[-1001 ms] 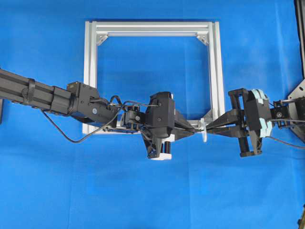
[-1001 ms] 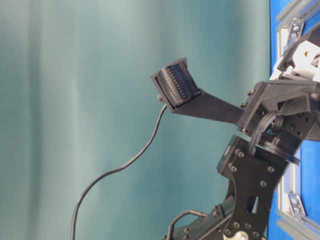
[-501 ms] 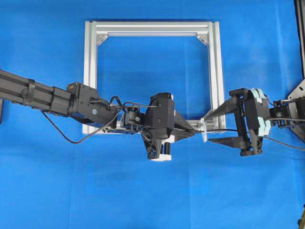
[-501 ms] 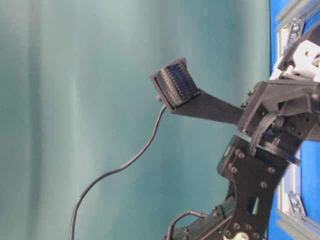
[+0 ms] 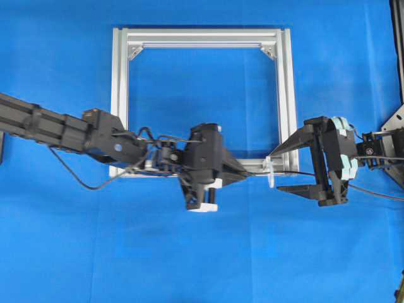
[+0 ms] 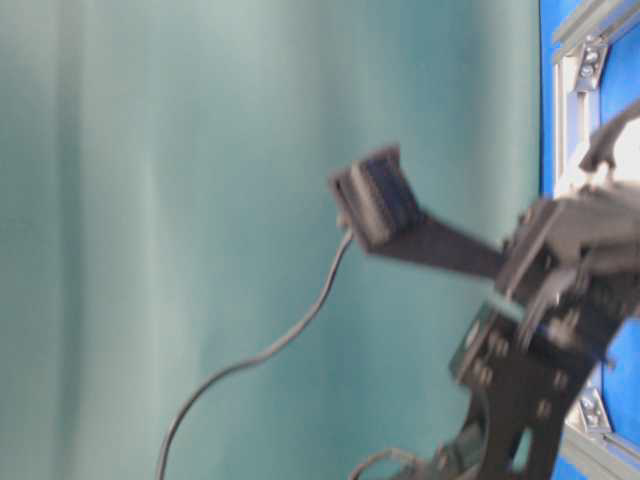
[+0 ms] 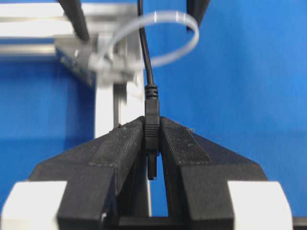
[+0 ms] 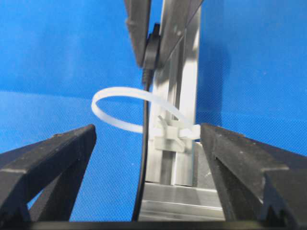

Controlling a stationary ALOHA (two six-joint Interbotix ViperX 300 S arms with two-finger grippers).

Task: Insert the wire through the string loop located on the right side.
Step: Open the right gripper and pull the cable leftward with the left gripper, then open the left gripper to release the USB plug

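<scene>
My left gripper (image 5: 247,175) (image 7: 152,128) is shut on the small black plug (image 7: 152,122) of the wire, just left of the string loop. The whitish string loop (image 5: 270,172) (image 7: 163,36) (image 8: 120,108) is tied to the silver frame's (image 5: 120,95) lower right corner. From the plug, the thin black wire (image 5: 295,172) (image 8: 143,167) runs through the loop to the right. My right gripper (image 5: 273,172) (image 8: 148,129) is open, its fingers (image 8: 62,153) spread on either side of the loop and the wire, touching neither.
The aluminium frame (image 8: 184,57) lies flat on the blue mat (image 5: 202,259). The right arm's own cable (image 5: 379,194) trails off to the right. In the table-level view a blurred black arm part (image 6: 385,195) with a cable stands before a teal backdrop.
The right gripper has opened and let go of the wire at the loop. The left gripper has drawn back to the left with the plug.
</scene>
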